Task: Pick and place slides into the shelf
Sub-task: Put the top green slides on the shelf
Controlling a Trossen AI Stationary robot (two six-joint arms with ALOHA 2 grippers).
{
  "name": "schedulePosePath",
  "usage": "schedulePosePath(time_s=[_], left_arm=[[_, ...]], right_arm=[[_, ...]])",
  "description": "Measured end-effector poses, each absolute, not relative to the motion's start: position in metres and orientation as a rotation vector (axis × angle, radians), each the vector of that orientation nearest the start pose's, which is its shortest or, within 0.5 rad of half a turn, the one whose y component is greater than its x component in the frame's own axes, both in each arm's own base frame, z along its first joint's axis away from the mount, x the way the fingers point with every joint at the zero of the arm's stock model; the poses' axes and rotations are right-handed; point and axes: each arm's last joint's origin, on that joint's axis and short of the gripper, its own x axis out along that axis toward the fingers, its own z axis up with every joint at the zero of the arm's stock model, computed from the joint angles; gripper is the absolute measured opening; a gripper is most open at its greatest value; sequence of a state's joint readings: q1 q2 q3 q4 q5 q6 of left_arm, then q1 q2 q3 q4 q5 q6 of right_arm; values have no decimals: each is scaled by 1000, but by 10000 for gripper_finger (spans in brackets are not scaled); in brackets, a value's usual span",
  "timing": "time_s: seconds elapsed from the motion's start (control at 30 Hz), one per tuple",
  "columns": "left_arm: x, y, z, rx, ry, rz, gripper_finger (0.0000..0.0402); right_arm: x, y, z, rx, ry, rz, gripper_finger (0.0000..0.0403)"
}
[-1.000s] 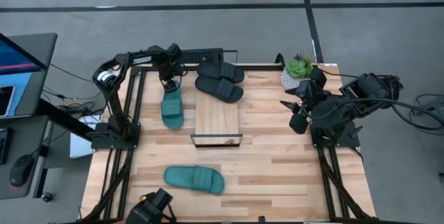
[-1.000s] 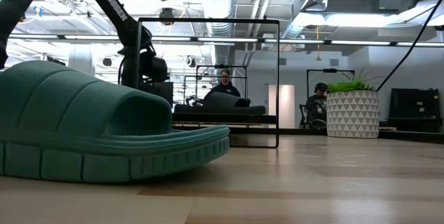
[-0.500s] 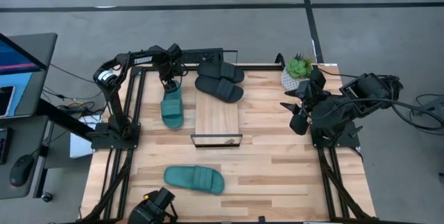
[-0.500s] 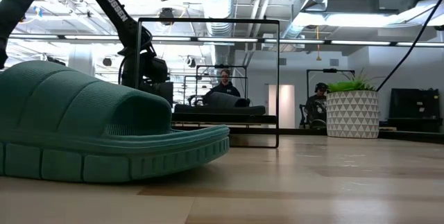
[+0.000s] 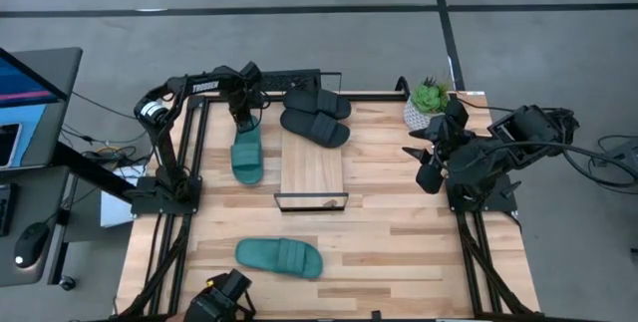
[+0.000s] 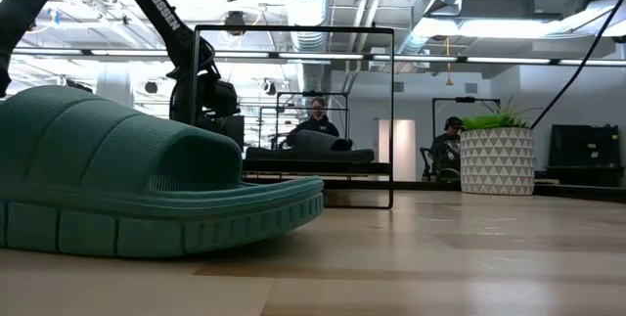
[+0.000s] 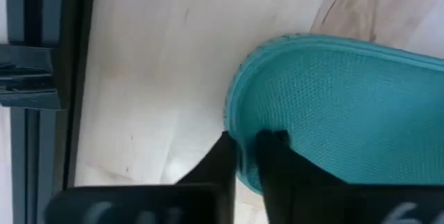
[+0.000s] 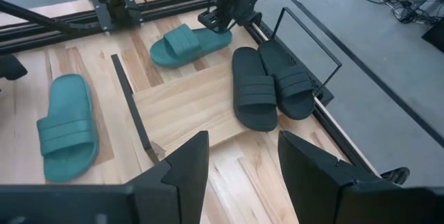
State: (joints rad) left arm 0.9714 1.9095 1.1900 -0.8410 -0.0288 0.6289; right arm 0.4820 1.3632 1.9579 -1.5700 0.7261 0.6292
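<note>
A teal slide [image 5: 247, 155] lies flat on the table, left of the shelf [image 5: 312, 167], a light-wood plank on a black wire frame. My left gripper [image 5: 242, 123] is shut on that slide's far end. Two black slides [image 5: 317, 118] lie side by side at the shelf's far end. A second teal slide [image 5: 279, 257] rests sole down near the front edge and fills the left of the low view [image 6: 147, 179]. My right gripper [image 8: 239, 175] hangs open over the table's right side, holding nothing. My left gripper pinches the rim [image 7: 239, 130] of the teal slide's far end between its two fingers. One finger [image 7: 223, 158] is outside the edge and the other finger [image 7: 274, 154] is on the footbed. The fingers come from above, pointing down. The slide lies flat on the table.
A potted plant [image 5: 427, 103] in a white pot stands at the far right corner. Black frame rails [image 5: 184, 153] run along the table's left and right sides. People sit in the room beyond the table [image 6: 315, 115].
</note>
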Motion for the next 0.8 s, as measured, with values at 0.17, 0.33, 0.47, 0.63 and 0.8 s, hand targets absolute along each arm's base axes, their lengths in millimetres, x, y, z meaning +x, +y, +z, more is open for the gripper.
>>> schedulePosePath(time_s=[0.17, 0.33, 0.47, 0.63, 0.8], left_arm=[[188, 275, 139, -230, 1578, 289, 9], [188, 274, 139, -229, 1578, 285, 7], [188, 274, 139, -229, 1579, 286, 5], [188, 274, 139, -226, 1584, 293, 5], [188, 274, 139, -224, 1588, 297, 5]], right_arm=[[173, 69, 475, 38, 686, -456, 166], [173, 69, 475, 39, 685, -456, 166], [173, 69, 475, 40, 683, -456, 166], [173, 69, 475, 40, 683, -456, 166], [173, 69, 475, 36, 681, -460, 166]])
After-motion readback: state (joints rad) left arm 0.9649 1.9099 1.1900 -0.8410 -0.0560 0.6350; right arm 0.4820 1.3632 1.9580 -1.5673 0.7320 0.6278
